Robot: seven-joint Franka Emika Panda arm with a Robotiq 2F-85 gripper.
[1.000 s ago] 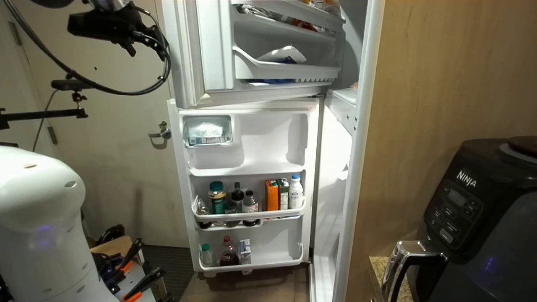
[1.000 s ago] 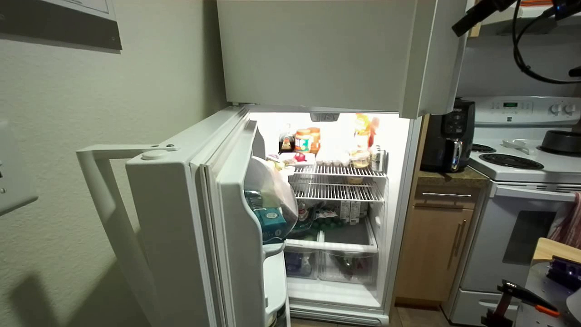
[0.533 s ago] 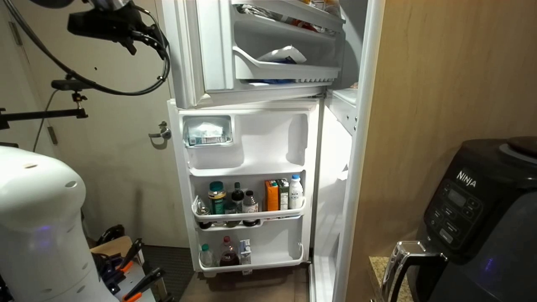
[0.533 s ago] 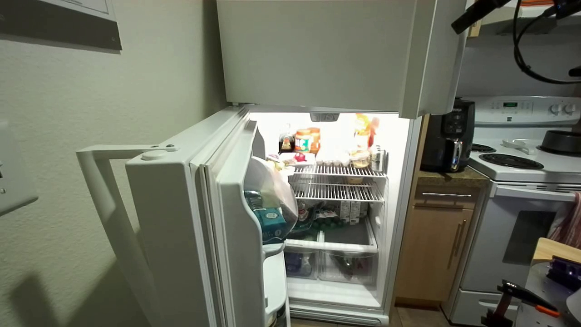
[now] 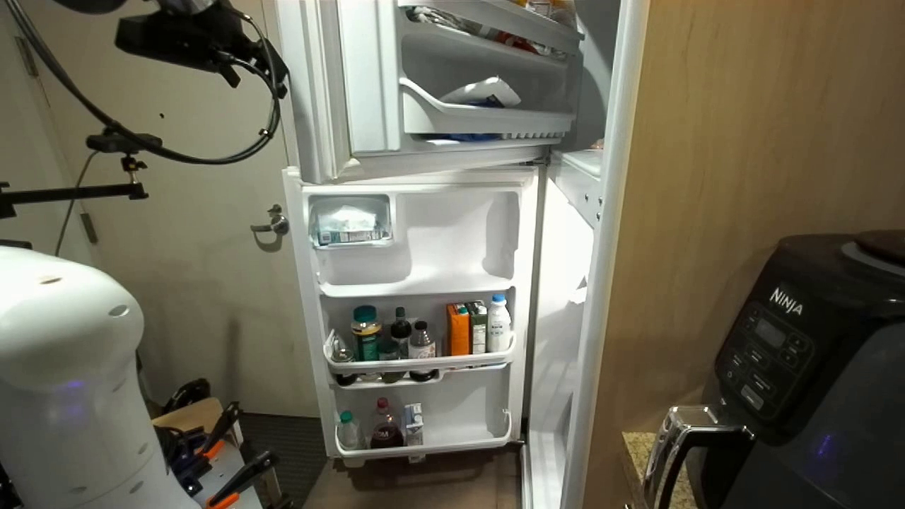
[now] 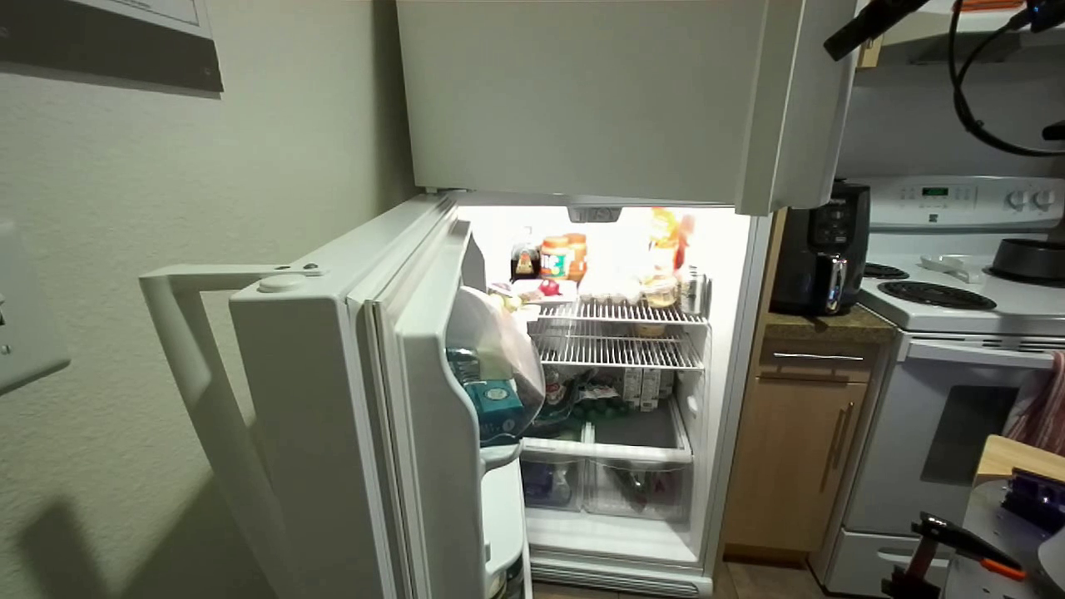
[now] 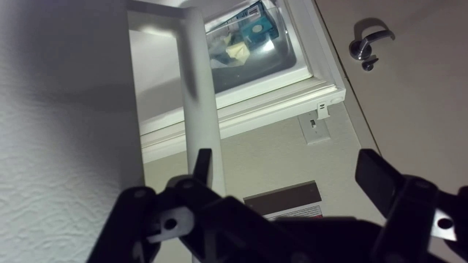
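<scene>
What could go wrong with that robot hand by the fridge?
The wide-open black two-fingered hand could scrape the long white door handle, which it partly overlaps in the wrist view.
The looped black cable might snag on the rectangular white upper door, which looks close.
Jolting the open white lower door might topple the dark red-capped bottle standing in it.

Pebbled upper fridge door with a smooth, plastic-looking handle.
Matt gripper; shiny metal door lever; smooth wood-grain panel.

The tool partly hides the white handle.
</scene>
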